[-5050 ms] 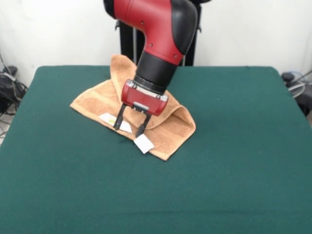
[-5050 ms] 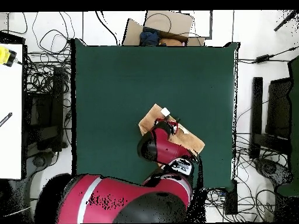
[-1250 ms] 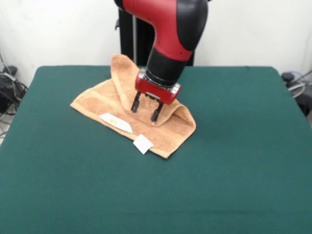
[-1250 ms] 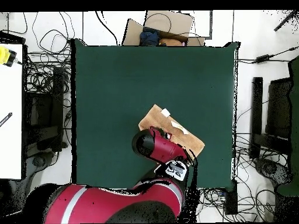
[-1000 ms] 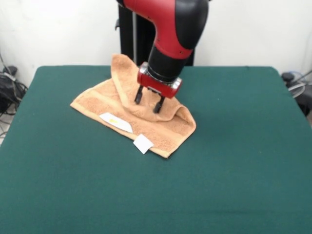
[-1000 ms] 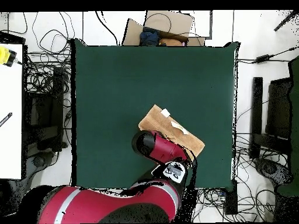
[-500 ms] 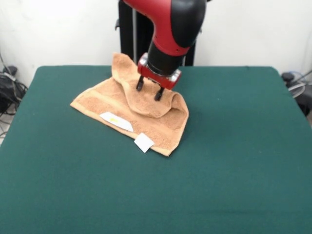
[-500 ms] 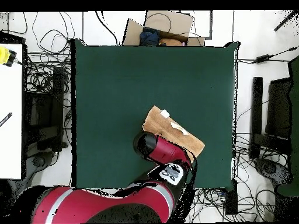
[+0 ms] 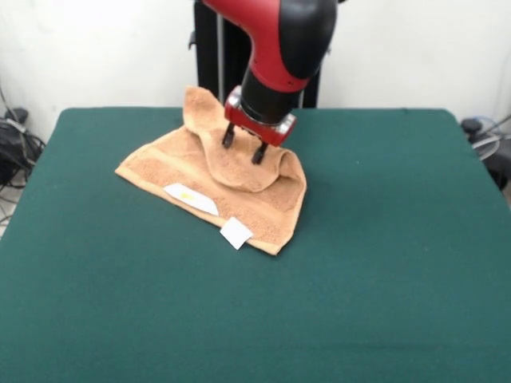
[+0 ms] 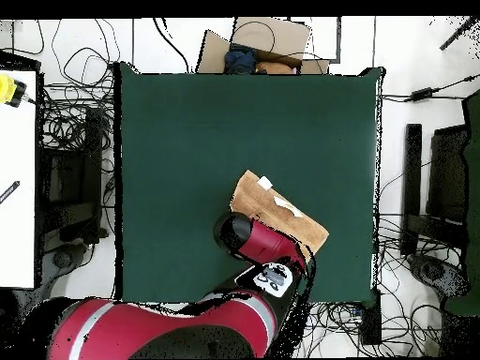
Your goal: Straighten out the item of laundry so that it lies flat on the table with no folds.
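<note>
The orange-tan towel (image 9: pixel 239 187) lies rumpled and folded on the green table (image 9: pixel 383 263), tags showing.

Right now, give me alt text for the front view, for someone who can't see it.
A red and black robot arm's pincer presses, fingers apart, into the raised fold of a rumpled orange-tan towel on a dark green table. Two white tags lie along the towel's near edge.

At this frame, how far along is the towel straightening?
Done: nothing looks finished; the towel is bunched, one flap raised toward the table's far edge and a rounded fold on its right. In hand: the gripper sits at the folded part, fingers apart. Whether it pinches cloth is unclear. Left: spreading every fold flat, white tags included.
</note>
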Robot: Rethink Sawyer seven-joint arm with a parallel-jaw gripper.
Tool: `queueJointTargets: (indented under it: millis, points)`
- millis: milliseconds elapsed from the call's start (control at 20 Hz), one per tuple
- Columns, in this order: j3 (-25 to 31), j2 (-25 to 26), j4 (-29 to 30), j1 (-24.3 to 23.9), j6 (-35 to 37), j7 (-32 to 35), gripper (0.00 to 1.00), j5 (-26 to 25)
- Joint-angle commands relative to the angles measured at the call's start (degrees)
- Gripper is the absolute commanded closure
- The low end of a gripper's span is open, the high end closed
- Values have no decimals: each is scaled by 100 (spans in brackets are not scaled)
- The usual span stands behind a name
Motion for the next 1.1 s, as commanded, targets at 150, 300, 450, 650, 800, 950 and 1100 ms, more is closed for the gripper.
queueJointTargets:
  millis: [150, 300, 450, 650, 800, 950, 1100]
  points:
    - [204, 292, 69, 139, 694, 1701, 0, 288]
    - [397, 281, 48, 17, 725, 1601, 0, 325]
    - [775, 170, 189, -245, 784, 1523, 0, 459]
    - [1251, -8, 430, -525, 778, 1395, 0, 644]
    - [1481, -107, 598, -646, 796, 1363, 0, 746]
    - [1604, -113, 614, -691, 825, 1394, 0, 827]
    - [1612, -118, 608, -687, 914, 1439, 0, 852]
